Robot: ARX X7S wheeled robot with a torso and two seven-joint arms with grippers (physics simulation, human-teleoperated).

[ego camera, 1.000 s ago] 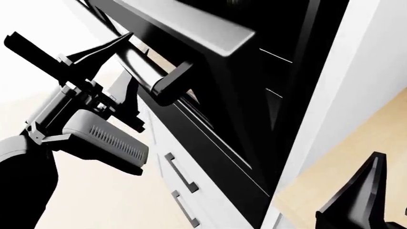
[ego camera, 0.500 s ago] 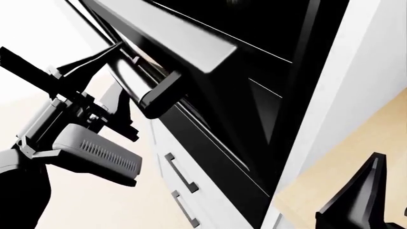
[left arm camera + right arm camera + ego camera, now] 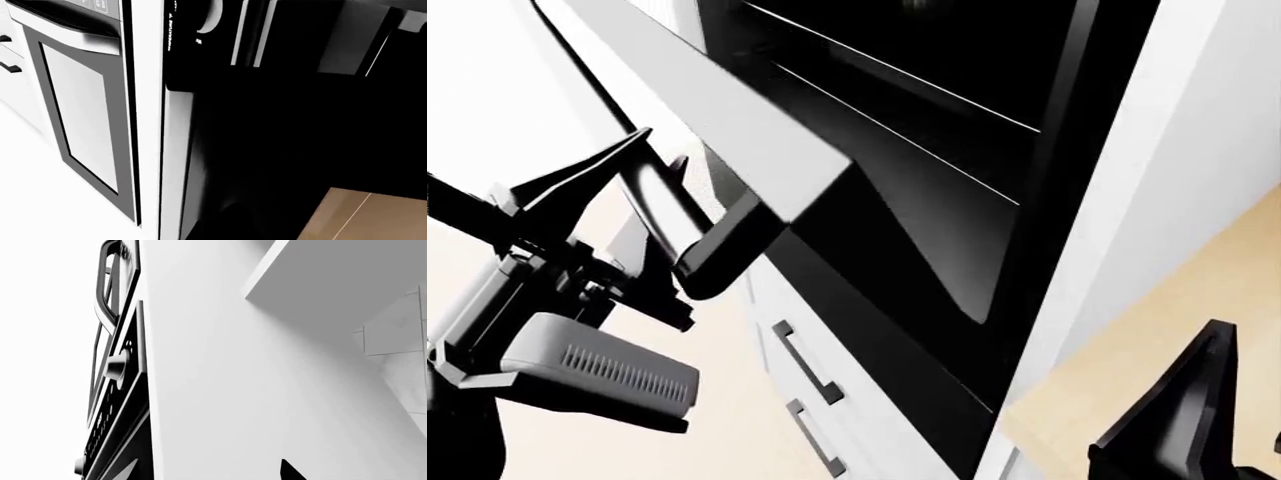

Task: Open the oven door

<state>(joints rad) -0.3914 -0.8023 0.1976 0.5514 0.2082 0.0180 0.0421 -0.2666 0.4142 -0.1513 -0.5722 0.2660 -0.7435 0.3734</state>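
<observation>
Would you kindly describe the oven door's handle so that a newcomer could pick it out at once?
Start in the head view at the tall white cabinet wall with the dark oven cavity. The oven door tilts out from it, glossy black. Along its outer edge runs the bar handle, far longer than the small drawer pulls below, with the left tool around it.

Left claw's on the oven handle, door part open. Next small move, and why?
Probably keep pulling the handle down and outward along the door's arc. The left claw has its fingers either side of the bar, and the oven door is swung away from the dark cavity but only partway. The right claw sits low and off to the side, not involved.
</observation>
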